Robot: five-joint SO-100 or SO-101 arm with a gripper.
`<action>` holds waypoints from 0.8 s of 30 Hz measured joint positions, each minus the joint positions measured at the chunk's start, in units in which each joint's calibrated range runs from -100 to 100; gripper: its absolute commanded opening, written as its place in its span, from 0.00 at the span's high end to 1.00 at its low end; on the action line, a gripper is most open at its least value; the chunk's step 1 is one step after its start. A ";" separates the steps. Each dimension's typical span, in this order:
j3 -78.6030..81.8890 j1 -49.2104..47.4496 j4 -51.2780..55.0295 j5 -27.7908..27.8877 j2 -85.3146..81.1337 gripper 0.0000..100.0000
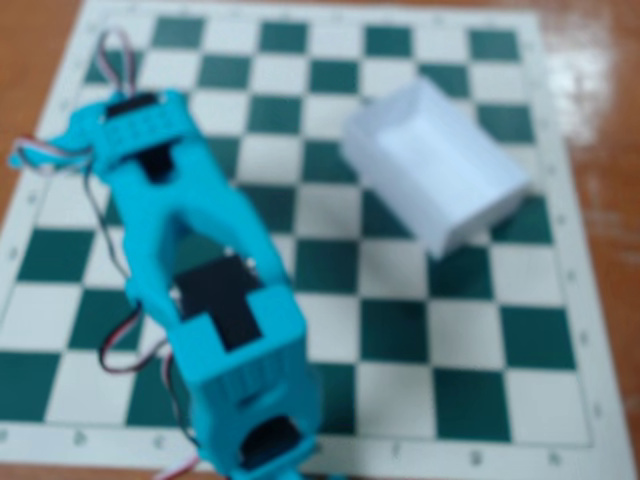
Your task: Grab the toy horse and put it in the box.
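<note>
The picture is blurred. My blue arm (200, 270) reaches from the bottom edge up to the left part of the chessboard, and its far end (140, 125) hangs over the upper left squares. The gripper's fingers cannot be made out under the arm's body, so I cannot tell whether they are open or shut. The white box (435, 165) stands turned at an angle on the upper right squares, well to the right of the arm. The toy horse is not visible; it may be hidden under the arm.
The green-and-white chessboard (400, 330) lies on a brown wooden table (600, 60). Loose wires (120, 350) hang along the arm's left side.
</note>
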 measured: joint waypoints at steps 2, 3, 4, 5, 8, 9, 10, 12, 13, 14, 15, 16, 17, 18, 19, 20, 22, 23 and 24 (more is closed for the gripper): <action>2.09 -0.45 -3.15 -0.05 0.00 0.39; 3.08 -0.67 -4.20 -0.05 0.00 0.39; 3.90 -0.90 -4.82 -0.16 0.00 0.39; 4.90 -1.19 -5.08 -0.52 -0.34 0.39; 7.80 -1.79 -5.52 -1.51 -2.89 0.39; 8.79 -1.79 -5.52 -1.82 -3.66 0.39; 9.52 -1.79 -5.52 -2.13 -4.17 0.39; 10.88 -1.79 -5.52 -2.55 -5.02 0.39; 11.24 -1.79 -5.52 -2.76 -5.45 0.39; 11.24 -1.79 -5.08 -3.07 -5.79 0.39; 11.24 -1.79 -4.12 -3.49 -6.13 0.39; 11.24 -1.79 -2.89 -3.80 -6.47 0.39; 11.24 -1.72 -1.66 -4.27 -6.81 0.39; 11.24 -1.49 -0.44 -4.89 -7.15 0.39; 11.24 -1.19 0.70 -5.46 -7.57 0.39; 11.24 -1.05 1.84 -6.09 -8.00 0.39; 11.24 -0.67 3.68 -7.29 -8.43 0.39; 11.24 -0.60 4.29 -7.91 -8.51 0.39; 11.24 -0.60 4.82 -8.64 -8.60 0.39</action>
